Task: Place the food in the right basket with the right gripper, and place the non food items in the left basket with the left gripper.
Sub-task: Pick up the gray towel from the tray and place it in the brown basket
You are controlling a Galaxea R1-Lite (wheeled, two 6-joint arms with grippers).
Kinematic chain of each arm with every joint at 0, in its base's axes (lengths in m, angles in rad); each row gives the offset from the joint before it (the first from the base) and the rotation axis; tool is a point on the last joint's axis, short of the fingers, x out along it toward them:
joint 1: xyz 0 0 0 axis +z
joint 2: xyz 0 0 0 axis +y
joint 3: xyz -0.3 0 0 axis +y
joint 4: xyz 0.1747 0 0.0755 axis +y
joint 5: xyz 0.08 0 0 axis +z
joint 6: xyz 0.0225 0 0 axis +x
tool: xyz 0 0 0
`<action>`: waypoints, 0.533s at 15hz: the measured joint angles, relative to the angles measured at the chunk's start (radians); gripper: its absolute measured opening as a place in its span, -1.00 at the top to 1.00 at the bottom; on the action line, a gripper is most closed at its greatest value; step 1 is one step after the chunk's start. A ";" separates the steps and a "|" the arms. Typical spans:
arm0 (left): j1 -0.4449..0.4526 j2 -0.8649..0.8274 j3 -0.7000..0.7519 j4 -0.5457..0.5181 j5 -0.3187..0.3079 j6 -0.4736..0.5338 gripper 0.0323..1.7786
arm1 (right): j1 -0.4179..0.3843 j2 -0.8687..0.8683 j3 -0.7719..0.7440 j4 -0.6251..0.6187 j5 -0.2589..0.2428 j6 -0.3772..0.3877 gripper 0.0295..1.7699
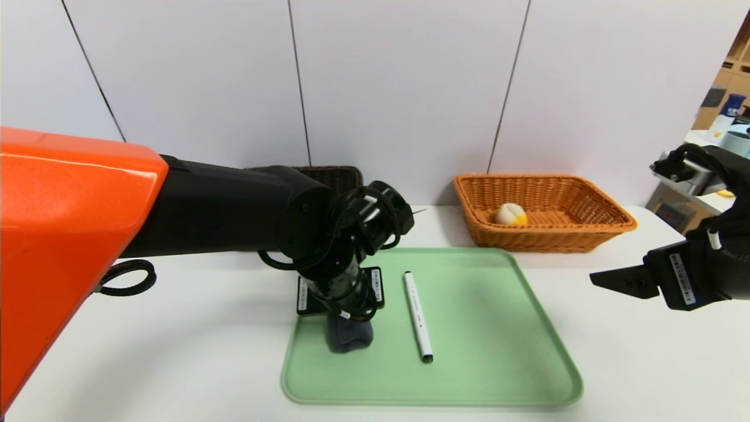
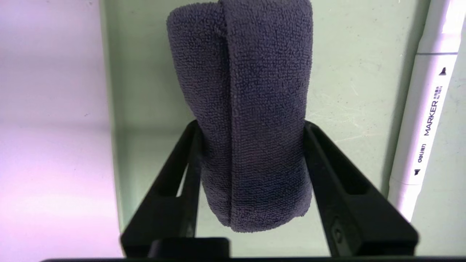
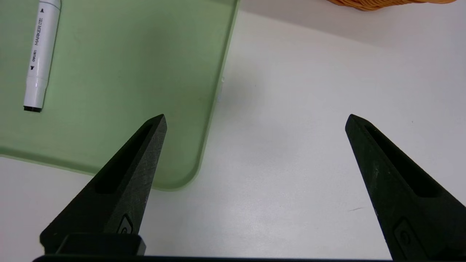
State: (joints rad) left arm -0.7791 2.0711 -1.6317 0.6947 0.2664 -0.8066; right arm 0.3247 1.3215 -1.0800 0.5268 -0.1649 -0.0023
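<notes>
Left gripper, over the tray, closed around a dark cloth beside one marker; right gripper, wide apart, right of tray.

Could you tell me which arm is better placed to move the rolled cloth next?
The left, I'd say: its claw already straddles the cloth, while the right claw waits beyond the tray's right side.

On your worktop lies the tray, with the rolled cloth on its left side and the marker just right of that. Behind the tray stand two baskets: left, partly hidden by your left arm, and right, the bun inside. Your right hand hangs right of the tray.
</notes>
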 joint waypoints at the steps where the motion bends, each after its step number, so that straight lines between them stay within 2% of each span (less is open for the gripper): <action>1: 0.000 0.001 -0.003 0.000 0.000 0.000 0.12 | 0.000 -0.001 0.000 0.000 0.001 0.000 -0.92; 2: 0.000 0.003 -0.003 0.000 0.000 0.000 0.30 | 0.000 -0.001 0.001 0.000 0.001 0.000 -0.92; 3: 0.000 0.004 -0.004 0.000 0.000 0.000 0.82 | 0.000 -0.002 0.001 0.001 0.002 0.000 -0.92; 8: 0.001 -0.005 -0.007 0.002 0.001 0.007 0.82 | -0.003 0.000 0.013 -0.001 0.005 0.000 -0.92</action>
State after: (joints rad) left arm -0.7783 2.0657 -1.6389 0.6966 0.2674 -0.7994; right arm 0.3221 1.3215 -1.0666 0.5262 -0.1602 -0.0028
